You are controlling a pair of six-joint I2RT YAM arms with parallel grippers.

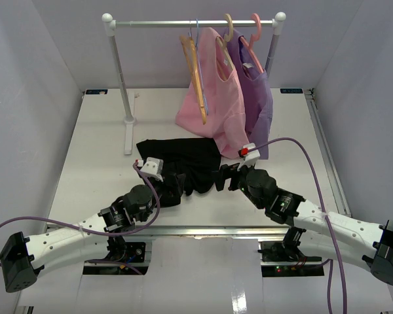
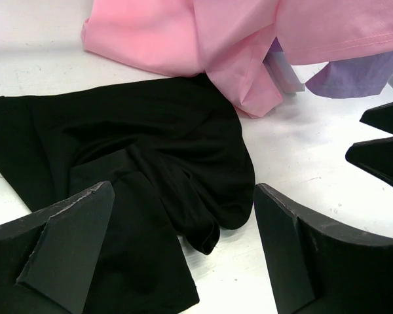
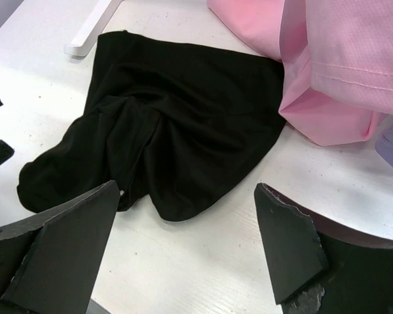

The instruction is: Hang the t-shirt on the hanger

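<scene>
Nearest the overhead camera, the left arm (image 1: 85, 232) and the right arm (image 1: 327, 222) are seen reaching from the near edge toward the middle of the white table (image 1: 98, 144). At the far side a clothes rack (image 1: 190, 23) is stood, with its upright post at the left. A pink garment (image 1: 219, 98) is hung from the rail on a tan hanger and its hem is draped onto the tabletop; a purple garment (image 1: 262, 98) is hung just beside it on the pink hanger (image 1: 252, 39). The t-shirt (image 1: 180, 157) is laid crumpled on the table in front of the pink garment, whose hem is touched by its far edge, and it is not held by either arm.

Left of the pink garment, a bare tan-orange hanger (image 1: 195, 78) is hung from the rail, and the hanger (image 1: 198, 31), thin and light blue, is hung just beside it; only its hook and one slim arm can be made out, so its exact shape is perhaps not to be trusted.

The left gripper (image 1: 177, 184) is held well above the near left of the t-shirt with its jaws spread wide, nothing being clamped. The right gripper (image 1: 224, 176) is set at the near right edge of the cloth, likewise spread wide and empty. In the wrist views, black fabric is framed between each pair of fingers.
</scene>
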